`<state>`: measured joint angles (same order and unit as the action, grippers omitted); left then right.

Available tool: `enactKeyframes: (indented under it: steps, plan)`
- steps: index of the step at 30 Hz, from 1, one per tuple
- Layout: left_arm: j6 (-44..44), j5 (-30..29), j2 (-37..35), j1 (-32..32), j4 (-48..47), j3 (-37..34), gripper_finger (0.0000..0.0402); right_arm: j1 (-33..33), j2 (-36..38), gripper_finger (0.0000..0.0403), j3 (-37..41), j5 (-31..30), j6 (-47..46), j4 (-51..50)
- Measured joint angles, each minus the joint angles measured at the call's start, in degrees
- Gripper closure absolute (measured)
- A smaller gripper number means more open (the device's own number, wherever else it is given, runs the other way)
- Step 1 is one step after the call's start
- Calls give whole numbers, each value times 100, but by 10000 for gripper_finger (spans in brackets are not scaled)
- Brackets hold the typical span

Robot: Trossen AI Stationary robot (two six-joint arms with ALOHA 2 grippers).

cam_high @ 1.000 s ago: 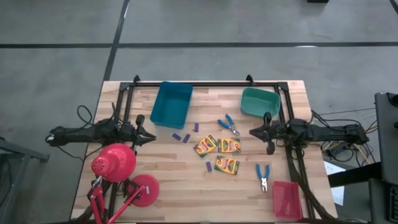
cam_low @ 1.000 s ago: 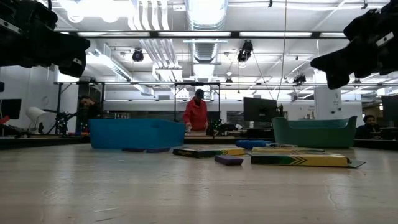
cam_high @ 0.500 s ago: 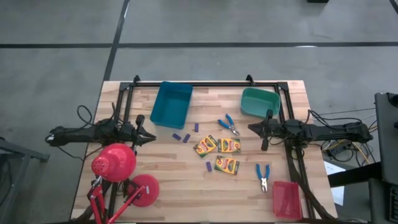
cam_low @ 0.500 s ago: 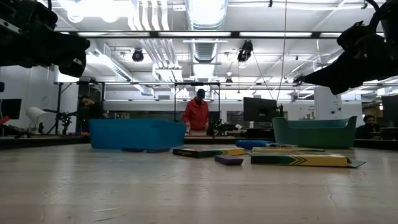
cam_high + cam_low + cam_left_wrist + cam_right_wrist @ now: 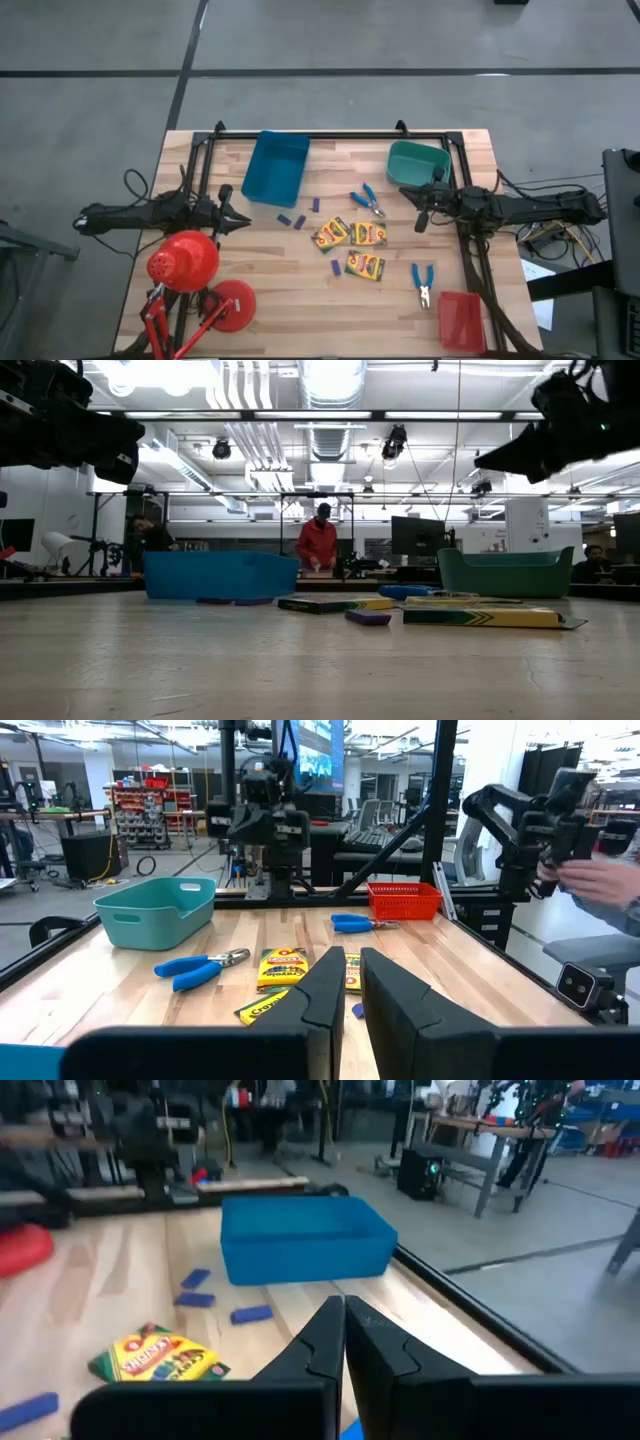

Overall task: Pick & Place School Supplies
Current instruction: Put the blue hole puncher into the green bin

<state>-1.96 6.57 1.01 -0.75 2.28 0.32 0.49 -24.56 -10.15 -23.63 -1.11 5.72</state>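
Three yellow crayon boxes [image 5: 330,234] [image 5: 368,234] [image 5: 365,266] lie flat at the table's middle. One pair of blue-handled pliers [image 5: 367,200] lies just beyond them, and a second pair [image 5: 422,283] lies nearer the right front. Small purple sticks [image 5: 291,221] [image 5: 336,267] are scattered to the boxes' left. My right gripper [image 5: 408,195] [image 5: 345,1315] hovers shut above the table between the far pliers and the teal tray. My left gripper [image 5: 247,219] [image 5: 351,982] waits at the left side, its fingers almost together, holding nothing.
A blue tray [image 5: 275,165] and a teal tray [image 5: 418,163] stand at the far edge, and a red tray [image 5: 460,320] sits at the near right corner. A red desk lamp [image 5: 185,262] occupies the near left. People move in the room behind the table.
My right gripper has risen and swung a little toward the far edge and the teal tray, tipping so its fingers point more toward the table's left. Its fingers have closed. Nothing on the table has moved.
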Motion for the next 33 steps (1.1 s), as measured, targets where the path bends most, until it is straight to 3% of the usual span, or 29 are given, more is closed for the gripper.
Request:
enactKeyframes:
  steps: [4, 12, 15, 24, 29, 33]
  plan:
    - [0, 0, 0, -2, 0, 0, 362, -2, -796, 394, -716, -303, -229, -332]
    - [0, 0, 1, -4, 0, 0, 362, -7, -2646, 394, -2197, -1159, -1668, -899]
    - [0, 0, -1, -4, 0, 0, 362, -42, -3344, 394, -2942, -1380, -1885, -1674]
    - [0, 0, -1, -4, 0, 0, 362, -436, -5411, 394, -5147, -1035, -3525, -4583]
    - [0, 0, 0, -4, -2, 0, 360, -589, -6029, 394, -5594, -917, -3776, -4966]
    - [0, 0, 1, -4, -10, 0, 362, -733, -6059, 379, -5630, -490, -3689, -4921]
